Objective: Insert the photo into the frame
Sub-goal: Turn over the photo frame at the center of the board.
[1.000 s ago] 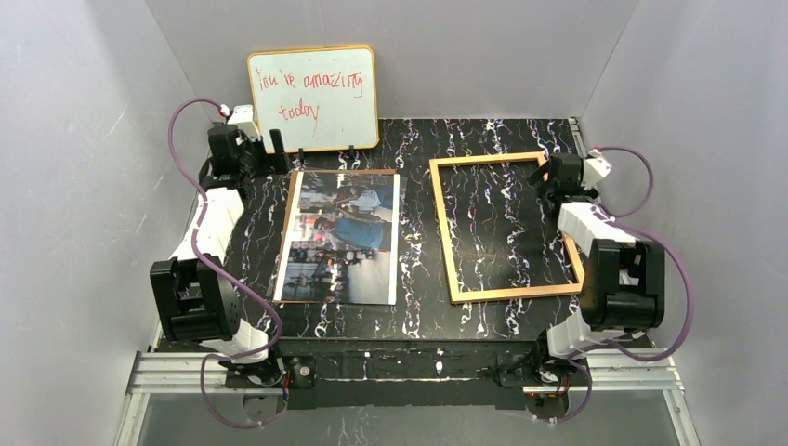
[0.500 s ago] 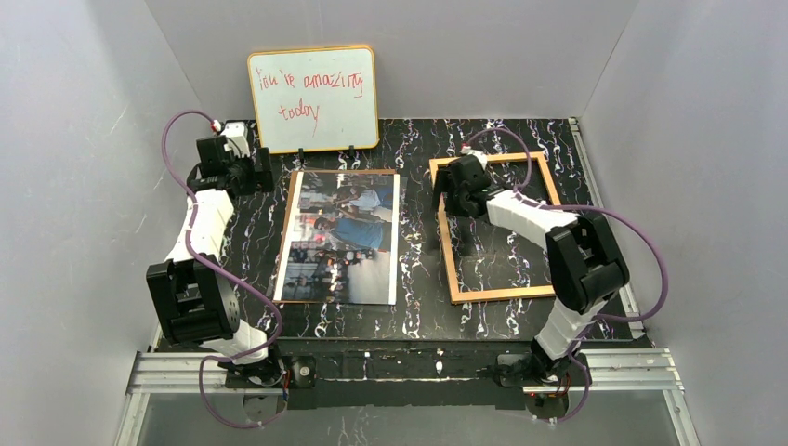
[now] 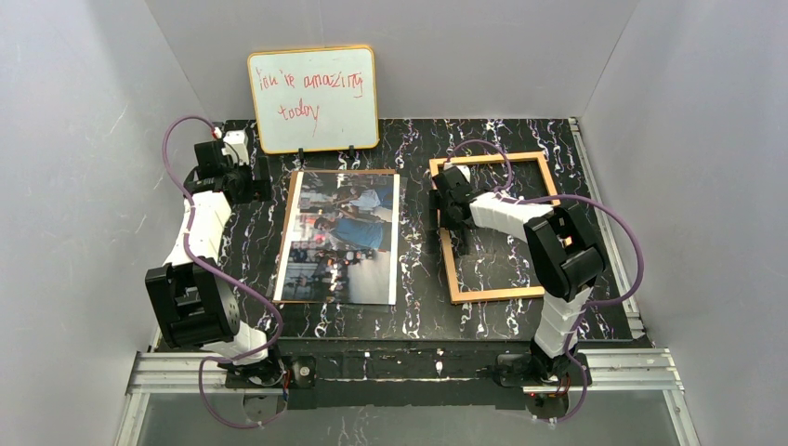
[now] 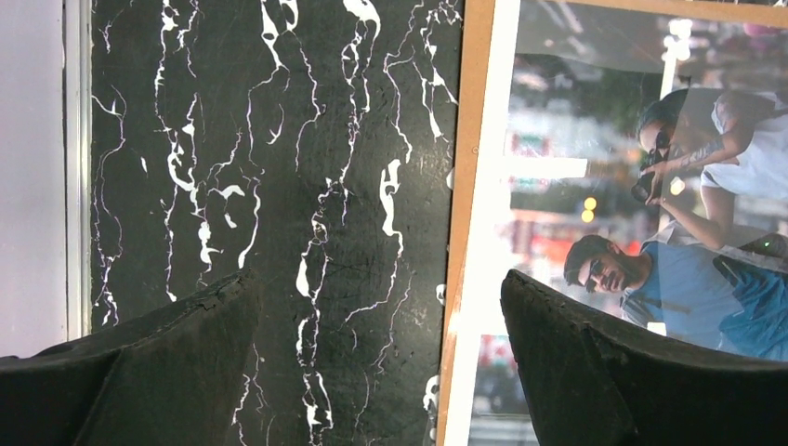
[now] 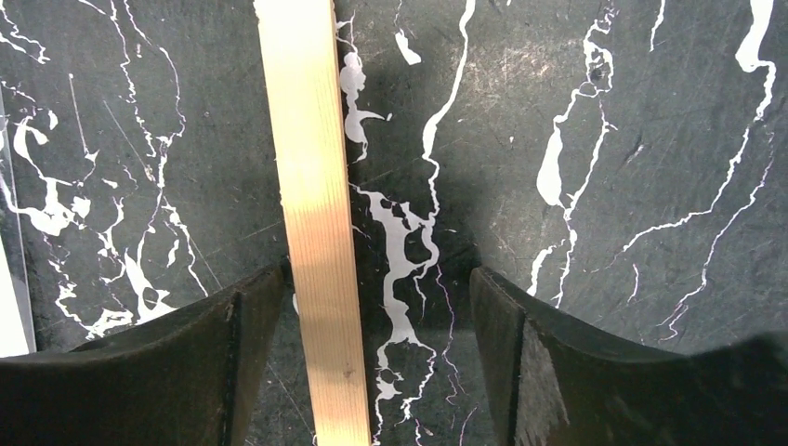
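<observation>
One sec brings a big change on the right side. The right gripper is no longer out by the far-right corner of the frame; it has swung across to the frame's left rail, the side nearest the photo. The wrist view shows that wood rail btwn the jaws, close by one finger w/ a clear gap to the other. The jaws are apart and just starting to narrow, not yet clamped on anything.

The left gripper has shifted only a little. It hovers well above the table at the photo's upper-left edge, jaws wide and empty.

Photo and frame haven't moved. The photo lies flat on a brown backing board, left of centre below the whiteboard. The frame lies flat to its right, a strip of table btwn them.

Meaning, prob.: the right arm is going for a pinch on the rail so the frame can be lifted or slid over the photo. Task is still early, since the photo isn't in the frame yet. The rail is thin and flat on the table, so the grip could slip.
</observation>
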Robot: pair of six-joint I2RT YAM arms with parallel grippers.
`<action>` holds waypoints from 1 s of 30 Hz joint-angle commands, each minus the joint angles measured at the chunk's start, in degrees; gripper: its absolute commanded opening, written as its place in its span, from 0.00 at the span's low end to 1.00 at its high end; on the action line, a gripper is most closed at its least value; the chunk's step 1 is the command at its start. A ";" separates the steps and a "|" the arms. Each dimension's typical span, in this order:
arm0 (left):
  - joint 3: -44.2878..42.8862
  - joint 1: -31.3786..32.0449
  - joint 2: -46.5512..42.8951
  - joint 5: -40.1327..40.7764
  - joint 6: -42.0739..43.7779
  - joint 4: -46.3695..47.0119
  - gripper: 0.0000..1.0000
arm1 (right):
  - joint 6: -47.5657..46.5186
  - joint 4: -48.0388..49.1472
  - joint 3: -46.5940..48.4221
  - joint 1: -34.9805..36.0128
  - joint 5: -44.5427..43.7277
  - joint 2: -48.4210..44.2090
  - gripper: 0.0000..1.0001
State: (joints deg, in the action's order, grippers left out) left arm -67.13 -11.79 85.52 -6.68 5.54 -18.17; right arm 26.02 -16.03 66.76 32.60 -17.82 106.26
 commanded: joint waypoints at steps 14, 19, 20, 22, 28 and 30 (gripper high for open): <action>-3.20 -0.42 0.88 -12.20 2.97 -12.18 0.98 | 2.27 -4.94 3.63 3.85 -2.11 2.99 0.26; -5.28 -0.45 1.75 -16.05 2.72 -15.09 0.98 | 5.05 -9.61 9.54 5.32 -0.89 2.73 0.13; -5.63 -0.44 1.84 -16.80 2.64 -15.53 0.98 | 5.58 -10.77 11.35 5.81 -0.38 2.73 0.11; -6.33 -0.43 2.21 -18.65 2.57 -16.81 0.98 | 7.08 -13.48 15.86 7.00 0.18 2.73 0.08; -7.83 -0.46 2.73 -23.44 1.72 -18.81 0.98 | 12.20 -18.31 26.35 8.91 5.18 0.72 0.03; -8.14 -0.44 2.73 -24.55 1.38 -18.90 0.98 | 14.09 -18.90 28.73 9.06 7.25 -0.46 0.01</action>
State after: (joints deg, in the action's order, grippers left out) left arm -73.12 -11.90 87.90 -26.15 7.64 -33.91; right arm 35.73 -31.75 89.45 40.99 -14.06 110.19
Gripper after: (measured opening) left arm 0.981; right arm 0.335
